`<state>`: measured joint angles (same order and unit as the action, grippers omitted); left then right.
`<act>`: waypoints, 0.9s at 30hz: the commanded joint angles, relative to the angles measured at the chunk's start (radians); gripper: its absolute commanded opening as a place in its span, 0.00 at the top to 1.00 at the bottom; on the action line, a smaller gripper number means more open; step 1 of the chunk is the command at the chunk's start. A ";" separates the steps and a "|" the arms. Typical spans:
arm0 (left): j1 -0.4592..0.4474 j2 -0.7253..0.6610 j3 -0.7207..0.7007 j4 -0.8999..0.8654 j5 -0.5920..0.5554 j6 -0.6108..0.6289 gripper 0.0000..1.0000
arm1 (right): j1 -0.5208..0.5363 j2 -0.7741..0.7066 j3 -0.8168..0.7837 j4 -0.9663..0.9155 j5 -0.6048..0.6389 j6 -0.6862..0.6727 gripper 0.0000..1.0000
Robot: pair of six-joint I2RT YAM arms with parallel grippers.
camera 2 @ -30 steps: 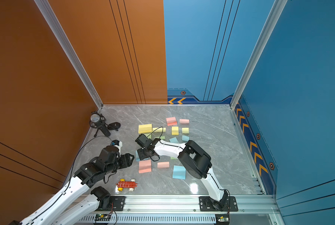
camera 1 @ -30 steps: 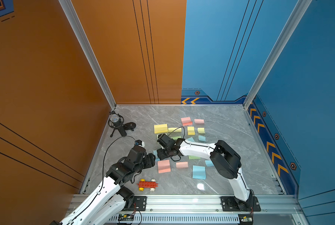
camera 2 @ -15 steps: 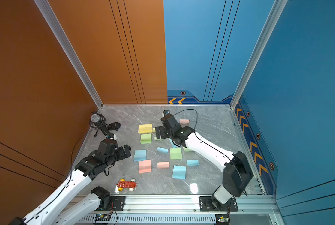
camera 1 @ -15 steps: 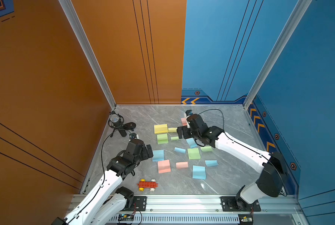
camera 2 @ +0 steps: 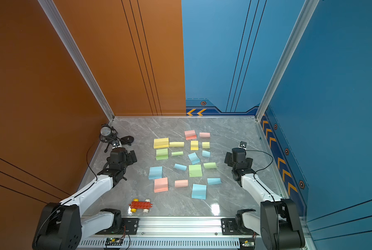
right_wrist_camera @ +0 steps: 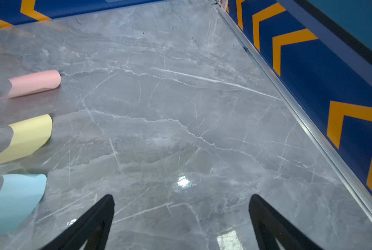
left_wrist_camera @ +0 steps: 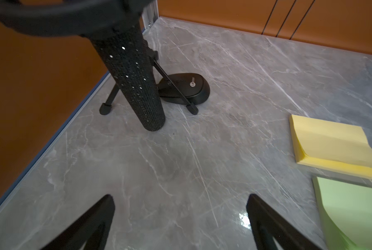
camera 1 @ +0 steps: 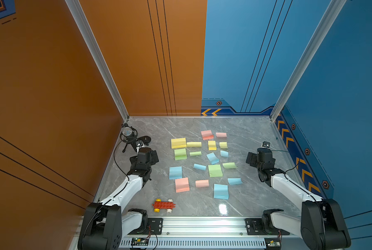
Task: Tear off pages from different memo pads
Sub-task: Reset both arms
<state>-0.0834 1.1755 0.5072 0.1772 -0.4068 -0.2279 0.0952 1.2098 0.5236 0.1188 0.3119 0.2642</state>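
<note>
Memo pads (camera 1: pixel 215 170) and loose pages (camera 1: pixel 229 165) lie spread over the middle of the grey marble table (camera 1: pixel 252 132). On the left of the spread, four bigger pads run from far to near: a yellow pad (camera 1: pixel 178 142), a green pad (camera 1: pixel 180 154), a blue pad (camera 1: pixel 175 172) and a pink pad (camera 1: pixel 182 184). To the right of each lies a curled sheet of the same colour: a yellow page (camera 1: pixel 194 144), a green page (camera 1: pixel 195 153), a blue page (camera 1: pixel 199 166) and a pink page (camera 1: pixel 202 183). Further right sit more pads and curled sheets in pink, yellow, blue and green, the farthest pair pink, the nearest pair blue.

The left gripper (left_wrist_camera: pixel 180 195) hovers over bare table at the left side, apart from the yellow and green pads to its right; its wrist view shows the jaws spread wide with nothing between them. A black microphone (camera 1: pixel 127 132) on a small tripod stands in the far left corner, with a black mouse (camera 1: pixel 145 139) just beside it. The right gripper (right_wrist_camera: pixel 181 194) hovers at the right side, well apart from the nearest sheets, jaws likewise wide and empty over bare table. A red toy car (camera 1: pixel 163 205) lies near the front rail (camera 1: pixel 202 223), left of centre, well apart from the paper.
</note>
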 commanded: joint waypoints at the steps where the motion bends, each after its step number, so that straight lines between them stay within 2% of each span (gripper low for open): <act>1: 0.002 0.062 -0.047 0.108 -0.019 0.138 0.02 | -0.041 0.035 0.000 0.133 0.044 -0.025 0.00; 3: -0.017 0.078 -0.076 0.162 -0.048 0.135 0.02 | -0.083 0.121 -0.041 0.215 0.092 -0.007 0.00; 4: -0.020 0.079 -0.097 0.233 0.007 0.153 0.02 | -0.093 0.128 0.005 0.112 0.111 0.026 0.00; 8: -0.015 0.136 -0.148 0.484 0.101 0.190 0.02 | -0.086 0.107 -0.094 0.348 0.138 0.030 0.00; 10: -0.013 0.162 -0.141 0.518 0.114 0.226 0.02 | -0.086 0.105 -0.116 0.406 0.201 0.030 0.00; 12: 0.000 0.227 -0.167 0.630 0.111 0.230 0.02 | -0.084 0.111 -0.142 0.476 0.250 0.017 0.00; 14: 0.021 0.283 -0.186 0.710 0.110 0.200 0.02 | -0.079 0.185 -0.228 0.752 0.253 -0.024 0.00; 15: 0.023 0.325 -0.194 0.761 0.107 0.195 0.02 | -0.057 0.165 -0.216 0.714 0.250 -0.037 0.00; 16: 0.022 0.355 -0.189 0.806 0.106 0.202 0.02 | -0.050 0.160 -0.201 0.658 0.208 -0.059 0.00; 17: 0.019 0.361 -0.177 0.790 0.115 0.215 0.02 | -0.042 0.202 -0.223 0.774 0.152 -0.116 0.00; 19: 0.021 0.364 -0.154 0.748 0.084 0.200 0.02 | -0.032 0.243 -0.228 0.809 -0.036 -0.199 0.00; 20: 0.027 0.364 -0.138 0.721 0.087 0.194 0.02 | -0.020 0.326 -0.230 0.907 -0.082 -0.237 0.00; 21: 0.024 0.361 -0.136 0.713 0.085 0.198 0.02 | 0.002 0.335 -0.213 0.919 -0.068 -0.263 0.00; 22: 0.022 0.364 -0.134 0.710 0.081 0.200 0.02 | -0.003 0.290 -0.178 0.764 -0.071 -0.248 0.00; 24: 0.010 0.363 -0.131 0.707 0.071 0.211 0.02 | -0.063 0.324 -0.141 0.753 -0.178 -0.214 0.00; 25: 0.001 0.364 -0.131 0.709 0.058 0.216 0.02 | -0.080 0.301 -0.122 0.665 -0.205 -0.205 0.00; 27: -0.003 0.363 -0.132 0.708 0.057 0.220 0.02 | -0.080 0.314 -0.137 0.723 -0.205 -0.205 0.00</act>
<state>-0.0772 1.5383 0.3614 0.8715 -0.3290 -0.0330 0.0292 1.5242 0.3664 0.8364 0.1963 0.0799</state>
